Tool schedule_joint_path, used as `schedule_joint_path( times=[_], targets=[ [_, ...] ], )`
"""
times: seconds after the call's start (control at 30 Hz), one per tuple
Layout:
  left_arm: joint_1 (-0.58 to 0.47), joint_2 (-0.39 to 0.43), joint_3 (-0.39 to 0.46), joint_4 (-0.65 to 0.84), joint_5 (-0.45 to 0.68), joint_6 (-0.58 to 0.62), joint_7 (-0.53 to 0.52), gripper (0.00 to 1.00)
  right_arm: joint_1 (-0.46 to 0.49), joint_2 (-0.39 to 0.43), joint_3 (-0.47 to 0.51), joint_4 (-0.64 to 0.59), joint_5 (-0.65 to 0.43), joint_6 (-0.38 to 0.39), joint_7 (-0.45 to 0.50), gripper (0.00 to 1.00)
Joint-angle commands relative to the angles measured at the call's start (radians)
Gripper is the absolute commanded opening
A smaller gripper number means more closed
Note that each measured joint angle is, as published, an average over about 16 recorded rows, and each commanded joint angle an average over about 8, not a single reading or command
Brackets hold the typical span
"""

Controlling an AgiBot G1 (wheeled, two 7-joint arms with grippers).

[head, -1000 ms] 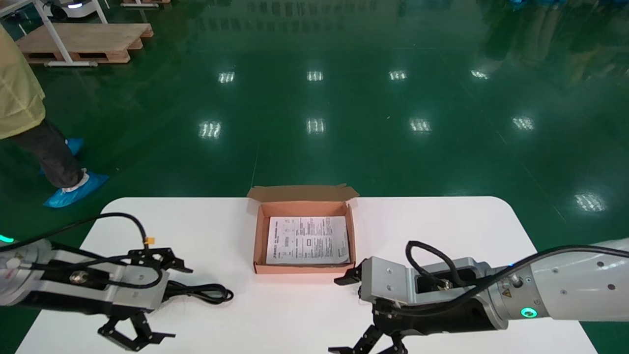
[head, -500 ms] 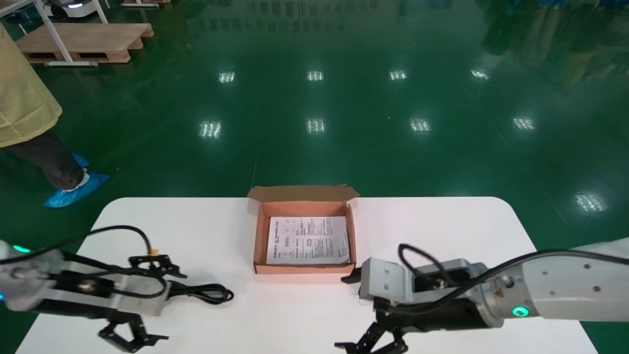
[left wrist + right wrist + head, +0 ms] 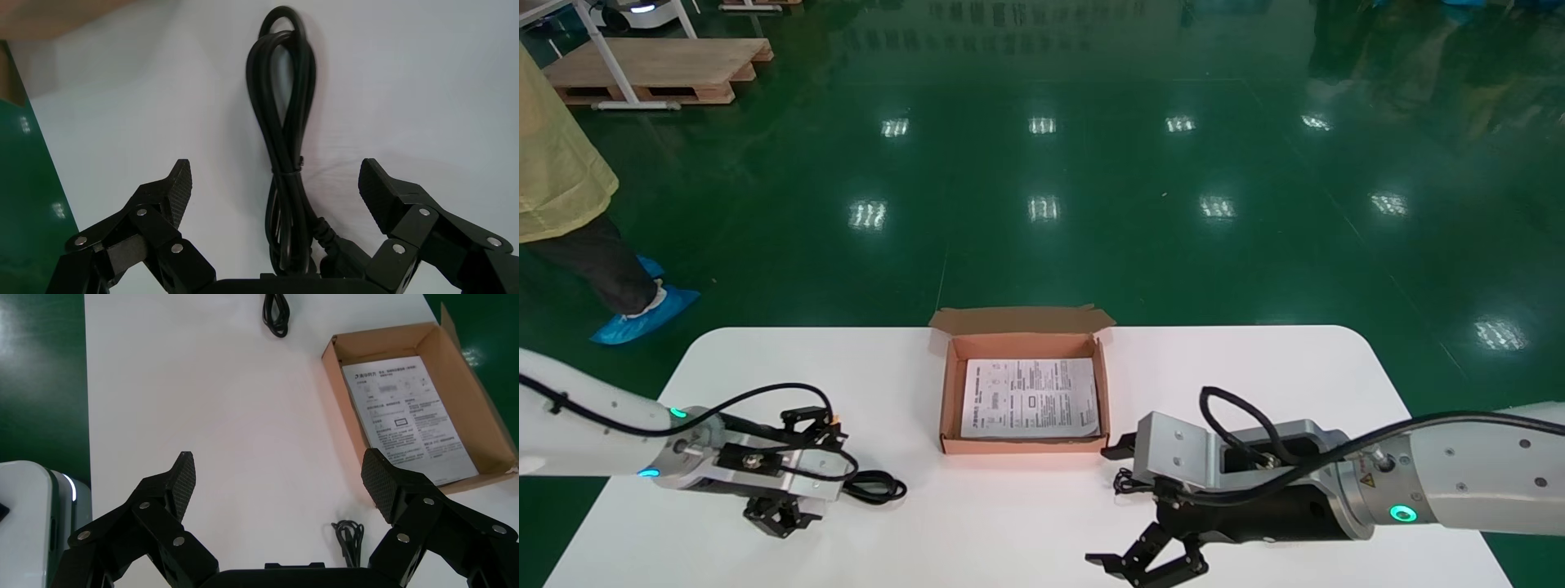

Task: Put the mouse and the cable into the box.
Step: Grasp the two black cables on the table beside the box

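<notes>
An open cardboard box (image 3: 945, 396) with a printed sheet inside sits mid-table, also in the right wrist view (image 3: 489, 435). A coiled black cable (image 3: 878, 487) lies left of it. My left gripper (image 3: 820, 480) is open low over this cable (image 3: 284, 153), which runs between the spread fingers (image 3: 177, 184) and under the palm without touching them. My right gripper (image 3: 1115, 506) is open near the box's front right corner, holding nothing. A small bundle of thin black cord (image 3: 350, 539) lies by its finger, seen in the head view too (image 3: 1122, 483). I see no mouse.
The white table (image 3: 1254, 367) ends in rounded edges, with green floor beyond. A person in yellow (image 3: 560, 188) stands off the far left. A wooden pallet (image 3: 658, 69) lies far back.
My left arm swung in toward the coiled cable and now straddles it, open. My right gripper shifted slightly right. The person stayed in about the same spot.
</notes>
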Motion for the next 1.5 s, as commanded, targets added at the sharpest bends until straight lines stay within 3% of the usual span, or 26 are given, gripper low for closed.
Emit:
schedule_joint_path(
  times=[0.03, 0.3, 0.47, 0.67, 0.83, 1.03, 1.27, 1.3, 1.37, 1.43, 1.5],
  targets=[
    [-0.009, 0.026, 0.003, 0.063, 0.008, -0.023, 0.021, 1.0, -0.004, 0.01, 0.001, 0.004, -0.001, 0.0, 0.003, 1.0],
    [-0.024, 0.076, 0.013, 0.181, 0.027, -0.07, 0.059, 1.0, -0.01, 0.016, 0.006, 0.016, -0.003, 0.013, 0.023, 1.0],
    [-0.032, 0.092, 0.013, 0.226, 0.027, -0.078, 0.074, 1.0, 0.008, -0.017, -0.029, -0.015, -0.101, 0.048, 0.035, 1.0],
    [-0.043, 0.103, 0.01, 0.264, 0.019, -0.081, 0.101, 1.0, 0.05, -0.137, -0.109, -0.179, -0.33, 0.171, 0.071, 1.0],
    [-0.051, 0.11, 0.009, 0.289, 0.015, -0.084, 0.119, 1.0, 0.079, -0.239, -0.16, -0.345, -0.46, 0.262, 0.058, 1.0],
    [-0.058, 0.117, 0.007, 0.314, 0.011, -0.087, 0.136, 1.0, 0.1, -0.308, -0.19, -0.499, -0.517, 0.315, 0.013, 1.0],
    [-0.064, 0.123, 0.005, 0.335, 0.007, -0.09, 0.151, 1.0, 0.104, -0.333, -0.195, -0.586, -0.521, 0.338, -0.022, 1.0],
    [-0.065, 0.124, 0.005, 0.338, 0.007, -0.091, 0.153, 0.98, 0.105, -0.335, -0.195, -0.595, -0.52, 0.339, -0.024, 1.0],
    [-0.066, 0.125, 0.005, 0.343, 0.006, -0.092, 0.156, 0.77, 0.107, -0.339, -0.193, -0.61, -0.516, 0.342, -0.026, 1.0],
    [-0.067, 0.126, 0.004, 0.346, 0.006, -0.092, 0.158, 0.52, 0.109, -0.341, -0.191, -0.62, -0.512, 0.343, -0.027, 0.85],
    [-0.067, 0.126, 0.004, 0.348, 0.006, -0.093, 0.159, 0.27, 0.11, -0.342, -0.19, -0.626, -0.511, 0.345, -0.027, 0.62]
  ],
)
